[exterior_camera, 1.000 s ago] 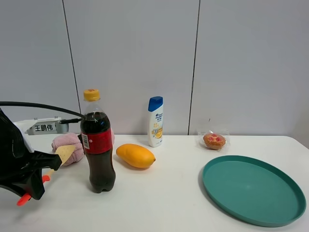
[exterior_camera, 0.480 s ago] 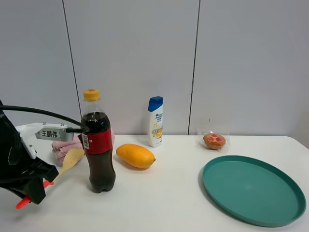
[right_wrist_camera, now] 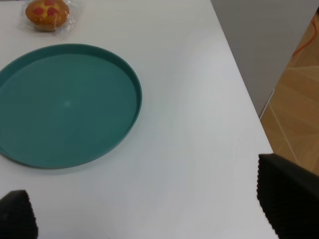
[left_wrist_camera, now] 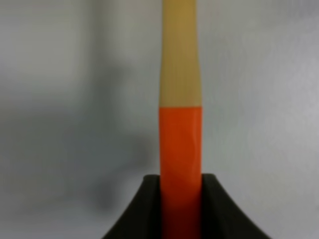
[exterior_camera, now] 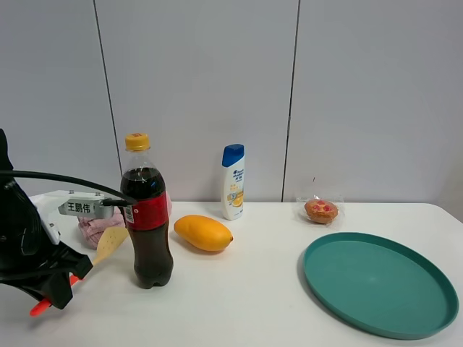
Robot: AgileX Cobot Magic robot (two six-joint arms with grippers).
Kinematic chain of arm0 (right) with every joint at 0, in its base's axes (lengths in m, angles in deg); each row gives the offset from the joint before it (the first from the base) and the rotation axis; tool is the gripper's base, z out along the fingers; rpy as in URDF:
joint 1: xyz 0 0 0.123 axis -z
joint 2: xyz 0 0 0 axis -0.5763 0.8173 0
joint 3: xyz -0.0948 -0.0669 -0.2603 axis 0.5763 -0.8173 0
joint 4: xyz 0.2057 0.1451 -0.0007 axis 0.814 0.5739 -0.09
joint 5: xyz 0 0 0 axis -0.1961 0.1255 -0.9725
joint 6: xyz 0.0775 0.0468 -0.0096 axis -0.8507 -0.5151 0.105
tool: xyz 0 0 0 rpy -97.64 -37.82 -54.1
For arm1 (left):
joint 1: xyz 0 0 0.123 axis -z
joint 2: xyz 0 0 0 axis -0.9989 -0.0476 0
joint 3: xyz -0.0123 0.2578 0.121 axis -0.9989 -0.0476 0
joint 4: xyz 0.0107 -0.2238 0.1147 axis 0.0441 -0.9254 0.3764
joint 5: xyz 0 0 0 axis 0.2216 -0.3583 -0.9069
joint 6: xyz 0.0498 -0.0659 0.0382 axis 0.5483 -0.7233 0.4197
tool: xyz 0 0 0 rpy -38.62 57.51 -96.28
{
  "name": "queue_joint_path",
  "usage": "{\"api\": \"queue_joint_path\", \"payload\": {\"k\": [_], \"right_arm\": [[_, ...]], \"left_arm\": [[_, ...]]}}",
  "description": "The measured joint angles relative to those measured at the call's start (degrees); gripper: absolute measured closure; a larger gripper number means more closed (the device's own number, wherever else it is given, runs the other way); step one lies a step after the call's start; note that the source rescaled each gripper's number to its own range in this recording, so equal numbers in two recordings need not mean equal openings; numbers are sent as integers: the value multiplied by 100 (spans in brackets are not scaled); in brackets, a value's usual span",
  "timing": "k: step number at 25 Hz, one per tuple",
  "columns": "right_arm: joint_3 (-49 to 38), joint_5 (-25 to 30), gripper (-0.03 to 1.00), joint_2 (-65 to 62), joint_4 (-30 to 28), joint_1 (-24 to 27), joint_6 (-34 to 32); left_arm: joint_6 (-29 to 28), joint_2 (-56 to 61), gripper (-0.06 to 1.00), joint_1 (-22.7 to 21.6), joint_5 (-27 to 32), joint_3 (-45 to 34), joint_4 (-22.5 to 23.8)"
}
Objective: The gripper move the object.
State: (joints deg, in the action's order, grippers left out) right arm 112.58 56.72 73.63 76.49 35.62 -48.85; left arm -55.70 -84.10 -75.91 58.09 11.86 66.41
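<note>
Spatula (exterior_camera: pixel 110 244) clamped by its red-orange handle between the left gripper's (exterior_camera: pixel 69 273) 2 dark fingers (left_wrist_camera: pixel 143 211), tan blade angled up and away from the claw. Cola bottle (exterior_camera: pixel 147 217) stands just beside the blade tip, pink cloth (exterior_camera: pixel 94 225) behind the blade. Right gripper (right_wrist_camera: pixel 144 199) hangs over the table (right_wrist_camera: pixel 189 124) with fingers wide apart, green plate (right_wrist_camera: pixel 65 104) ahead of it.

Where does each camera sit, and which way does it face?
Exterior high: high before the table, facing the wall; left gripper holds the spatula.
Left wrist: on the left arm, looking along the spatula; fingers show.
Right wrist: on the right arm, looking down at the green tray; open right gripper shows.
Shared: tray, in exterior and right wrist.
</note>
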Motion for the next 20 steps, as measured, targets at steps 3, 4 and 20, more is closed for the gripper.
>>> {"api": "queue_joint_path", "payload": {"k": [3, 4, 20], "right_arm": [[0, 0, -3, 0, 0, 0, 0], [0, 0, -3, 0, 0, 0, 0], [0, 0, -3, 0, 0, 0, 0]], "left_arm": [[12, -120, 94, 0, -22, 0, 0], [14, -157, 94, 0, -22, 0, 0], [128, -186, -2, 0, 11, 5, -24]]}}
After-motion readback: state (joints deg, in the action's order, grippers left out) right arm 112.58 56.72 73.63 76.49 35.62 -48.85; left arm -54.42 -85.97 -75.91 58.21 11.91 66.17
